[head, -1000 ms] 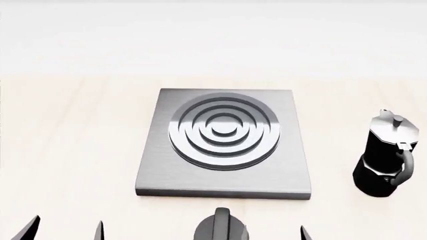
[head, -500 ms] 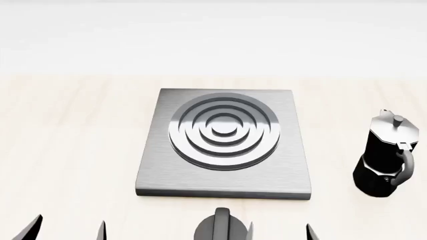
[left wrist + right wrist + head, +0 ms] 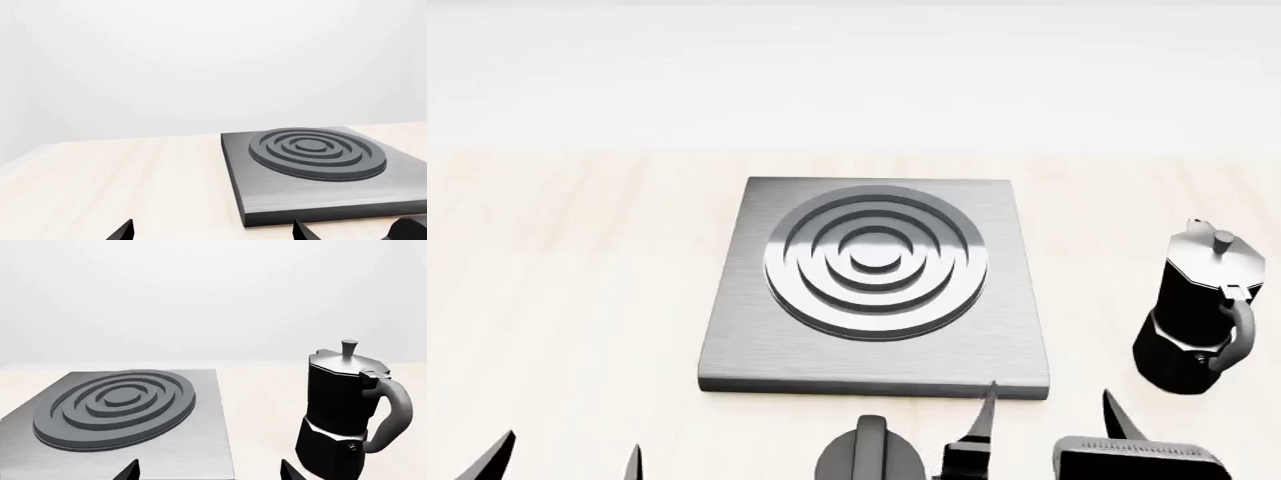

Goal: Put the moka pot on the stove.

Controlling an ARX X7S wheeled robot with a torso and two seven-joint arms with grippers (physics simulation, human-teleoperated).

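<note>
The moka pot (image 3: pixel 1196 315) stands upright on the table to the right of the stove (image 3: pixel 876 290), apart from it; its handle faces the near right. In the right wrist view the moka pot (image 3: pixel 347 412) is black with a knobbed lid, beside the stove (image 3: pixel 127 412). My right gripper (image 3: pixel 1052 410) is open at the stove's near right corner, short of the pot and empty. My left gripper (image 3: pixel 563 455) is open and empty near the front edge, left of the stove (image 3: pixel 313 165).
A black round knob (image 3: pixel 868 455) sits just in front of the stove's near edge, between my two grippers. The light wooden table (image 3: pixel 574 280) extends left of the stove, with a pale wall behind.
My right gripper has come forward and up into the head view, its fingertips now reaching the stove's near right corner. The left gripper, pot and stove have hardly moved.
</note>
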